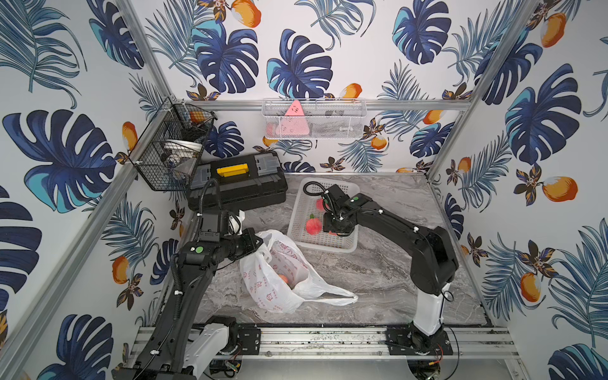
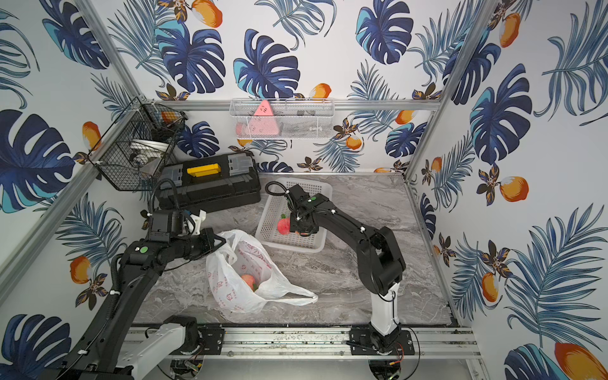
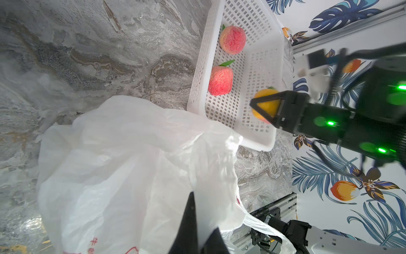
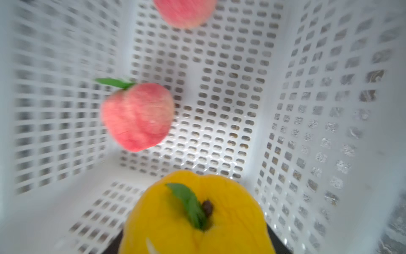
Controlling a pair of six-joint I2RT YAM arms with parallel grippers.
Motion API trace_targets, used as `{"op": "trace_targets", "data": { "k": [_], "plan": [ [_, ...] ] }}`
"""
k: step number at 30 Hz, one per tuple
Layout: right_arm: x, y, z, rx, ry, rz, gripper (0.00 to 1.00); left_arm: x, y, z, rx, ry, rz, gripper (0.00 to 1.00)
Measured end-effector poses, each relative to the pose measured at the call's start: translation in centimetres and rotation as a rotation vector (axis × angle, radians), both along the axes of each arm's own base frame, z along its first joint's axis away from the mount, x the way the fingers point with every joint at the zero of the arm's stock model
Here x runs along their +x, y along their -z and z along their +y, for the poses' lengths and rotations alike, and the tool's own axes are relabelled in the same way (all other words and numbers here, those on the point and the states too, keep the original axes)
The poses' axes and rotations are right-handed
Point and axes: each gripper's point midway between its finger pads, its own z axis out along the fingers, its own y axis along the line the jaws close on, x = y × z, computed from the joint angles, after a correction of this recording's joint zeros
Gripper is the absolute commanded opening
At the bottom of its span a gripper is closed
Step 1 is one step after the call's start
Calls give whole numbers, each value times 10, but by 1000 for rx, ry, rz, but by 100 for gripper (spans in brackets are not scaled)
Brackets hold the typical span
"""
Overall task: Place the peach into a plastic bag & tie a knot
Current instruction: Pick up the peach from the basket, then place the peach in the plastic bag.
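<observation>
The plastic bag (image 1: 263, 289) (image 2: 227, 289) (image 3: 123, 165) lies open on the marble table, and one peach (image 1: 283, 279) (image 2: 248, 280) rests inside it. My left gripper (image 1: 260, 241) (image 2: 223, 241) (image 3: 204, 211) is shut on the bag's rim and holds the mouth up. My right gripper (image 1: 339, 232) (image 2: 304, 232) (image 3: 263, 107) (image 4: 193, 237) reaches down into the white basket (image 1: 324, 245) (image 2: 289, 245) (image 3: 198, 72) (image 4: 329, 110), shut on a yellow peach (image 3: 265, 105) (image 4: 197, 215). Two pink peaches (image 1: 312, 226) (image 2: 283, 226) (image 3: 220, 81) (image 4: 137, 116) lie loose in the basket. No knot shows.
A black toolbox with a yellow handle (image 1: 237, 184) (image 2: 210, 184) stands at the back left, beside the basket. A black wire basket (image 1: 167, 148) and a white mesh shelf (image 1: 314, 118) hang on the walls. The bag's free handle loop (image 1: 339, 296) trails toward the right.
</observation>
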Motion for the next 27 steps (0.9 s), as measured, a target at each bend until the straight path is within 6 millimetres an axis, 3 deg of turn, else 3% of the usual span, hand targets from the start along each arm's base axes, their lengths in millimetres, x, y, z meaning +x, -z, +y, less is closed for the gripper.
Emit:
{"op": "trace_targets", "data": {
  "k": [4,6,8,11,13,18,22,27],
  "plan": [
    [-51,-63,51,183,-177,-64,48,2,-1,0,3,0,3,0],
    [-86,-79,82,282,-282,-47,47,2,-1,0,3,0,3,0],
    [-117,-77,109,352,-348,1,47,3,-3,0,1,2,1,0],
    [-147,-56,134,396,-389,88,46,3,-4,-1,-3,6,-2,0],
    [-152,-36,145,398,-384,127,51,3,-5,-3,-10,11,-2,0],
    [-155,10,162,338,-372,197,82,2,-2,-5,-22,19,4,0],
    [-157,14,162,315,-384,208,98,2,0,-5,-21,19,7,0],
    [-153,-5,159,318,-403,189,97,1,6,-4,-16,15,12,0]
  ]
}}
